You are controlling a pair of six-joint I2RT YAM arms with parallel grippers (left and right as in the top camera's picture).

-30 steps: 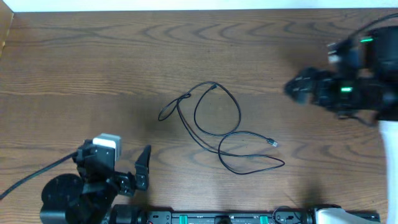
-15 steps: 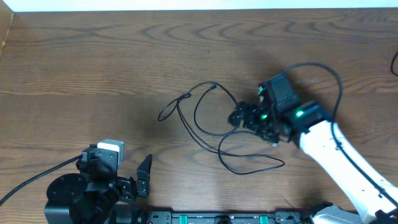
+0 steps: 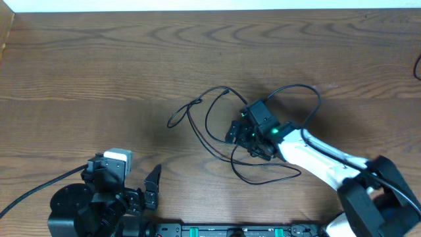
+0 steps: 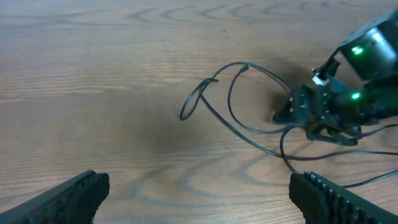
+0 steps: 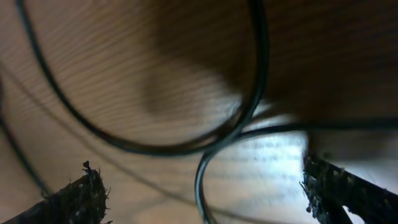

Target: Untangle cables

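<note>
While spread wide, right fingers straddle black cable

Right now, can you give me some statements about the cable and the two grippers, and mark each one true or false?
1. The right gripper is over the cable. True.
2. The left gripper holds the cable. False: it is open and well apart from it, by the front edge of the table.
3. The right gripper is open. True.
4. The cable is white. False: it is black.
5. The cable lies in loops that cross. True.
</note>
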